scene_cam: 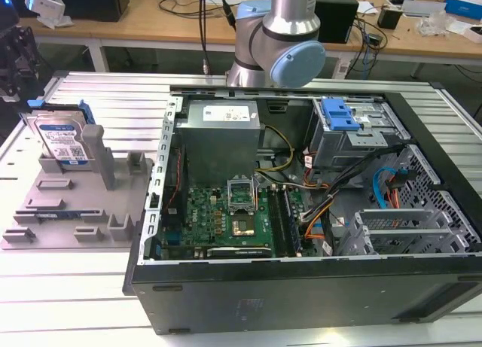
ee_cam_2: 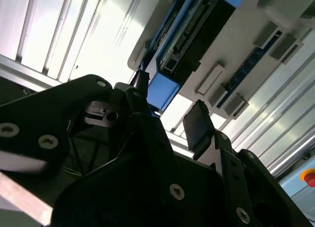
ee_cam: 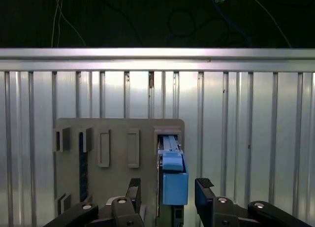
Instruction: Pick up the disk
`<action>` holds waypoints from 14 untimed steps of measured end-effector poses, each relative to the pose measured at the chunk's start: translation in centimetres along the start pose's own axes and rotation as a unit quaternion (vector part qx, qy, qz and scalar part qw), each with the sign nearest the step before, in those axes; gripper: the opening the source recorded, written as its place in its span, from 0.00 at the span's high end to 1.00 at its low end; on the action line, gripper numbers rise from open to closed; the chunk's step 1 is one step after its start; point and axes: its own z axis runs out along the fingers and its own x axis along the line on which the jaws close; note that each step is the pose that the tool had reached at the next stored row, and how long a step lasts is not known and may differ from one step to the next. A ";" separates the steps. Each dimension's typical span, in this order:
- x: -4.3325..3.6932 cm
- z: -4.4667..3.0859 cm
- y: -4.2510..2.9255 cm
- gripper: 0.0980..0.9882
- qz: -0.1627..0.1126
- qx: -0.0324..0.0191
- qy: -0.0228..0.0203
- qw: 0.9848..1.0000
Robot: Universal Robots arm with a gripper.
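At the exterior view's left: the disk (scene_cam: 62,140), upright on edge in a slot of the grey fixture (scene_cam: 68,234), label facing outward, blue rails along its sides. Fixture flat on the slatted metal table (scene_cam: 75,294). Further right, just beside the fixture: the open computer case (scene_cam: 301,302), lid off, board and cables exposed. Above the case, at the back: the arm (scene_cam: 282,31), reaching away toward the exterior view's left.

In the first wrist view, looking down on the fixture: the gripper (ee_cam: 170,183) spread wide, grasping nothing, one of its fingers (ee_cam: 204,187) on each side of the disk's blue rail (ee_cam: 174,180). A visible gap on both sides, so no contact as far as can be told. Same arrangement in the second wrist view, the blue end of the disk between the two dark pads.

Judging by this: approach still under way. Closing and lifting not yet done, with the disk seated in its slot.
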 end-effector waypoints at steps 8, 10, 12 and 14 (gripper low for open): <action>-0.02 0.50 0.01 0.48 0.000 0.000 0.000 1.000; -0.03 0.65 0.02 0.48 0.000 0.000 0.000 1.000; -0.04 0.88 0.02 0.48 0.000 0.000 0.000 1.000; -0.04 1.02 0.03 0.48 0.000 0.000 0.000 1.000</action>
